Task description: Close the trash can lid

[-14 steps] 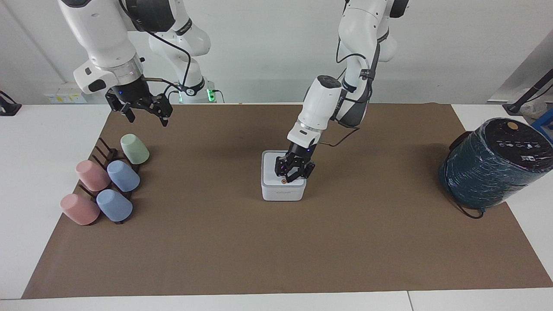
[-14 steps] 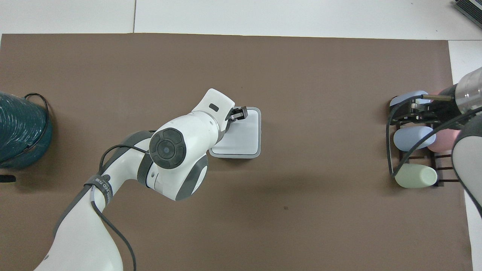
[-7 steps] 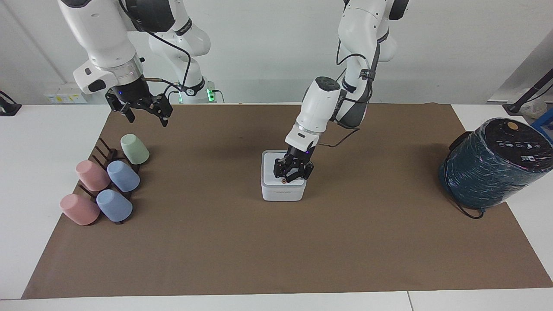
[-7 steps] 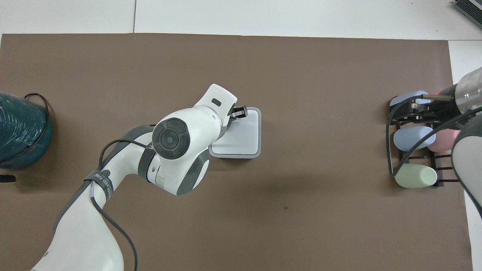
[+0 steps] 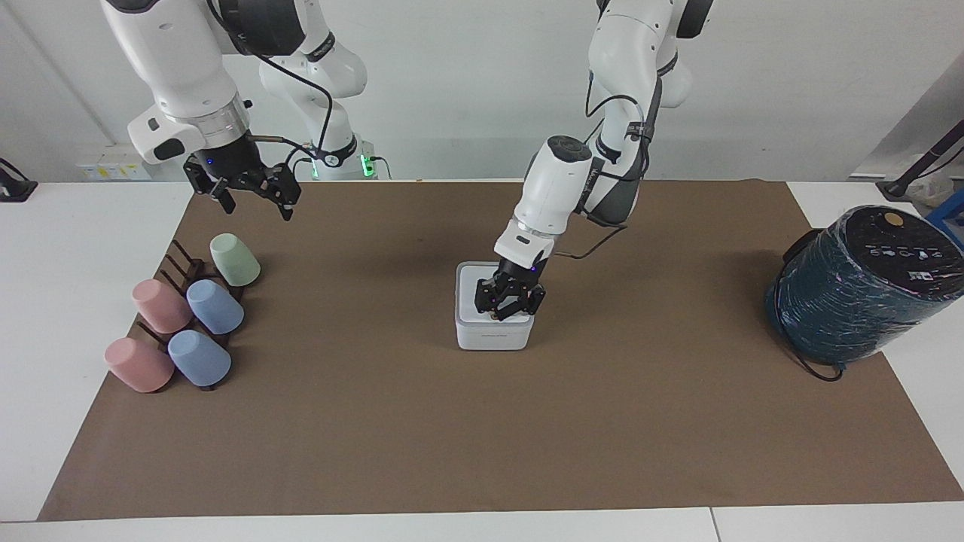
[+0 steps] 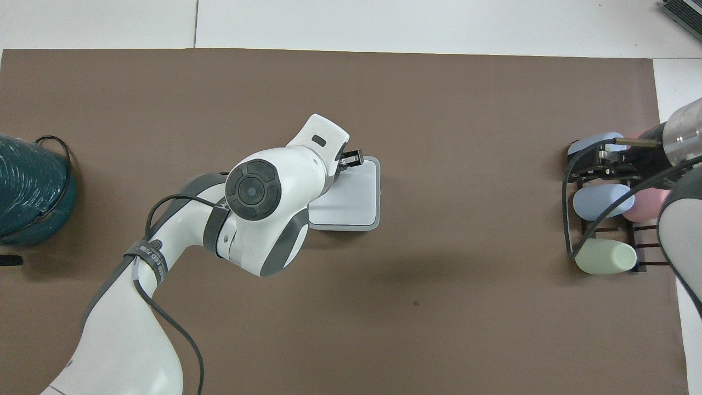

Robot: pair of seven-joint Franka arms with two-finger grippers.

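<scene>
The small white trash can (image 5: 493, 337) stands on the middle of the brown mat; it also shows in the overhead view (image 6: 356, 216). Its lid (image 5: 468, 290) lies flat on the grey rim, and it shows flat in the overhead view (image 6: 359, 192) too. My left gripper (image 5: 498, 312) points down onto the lid near its edge farthest from the robots. In the overhead view the left gripper (image 6: 354, 159) is mostly hidden under my own arm. My right gripper (image 5: 256, 205) is open and empty, and it waits in the air over the cup rack.
A dark rack with several pink, blue and green cups (image 5: 188, 316) lies at the right arm's end of the table. A large dark teal wrapped cylinder (image 5: 858, 286) stands at the left arm's end. The brown mat (image 5: 482, 436) covers the table.
The left arm's wrist has shifted slightly away from the robots while its gripper stays on the lid. The right arm has not moved.
</scene>
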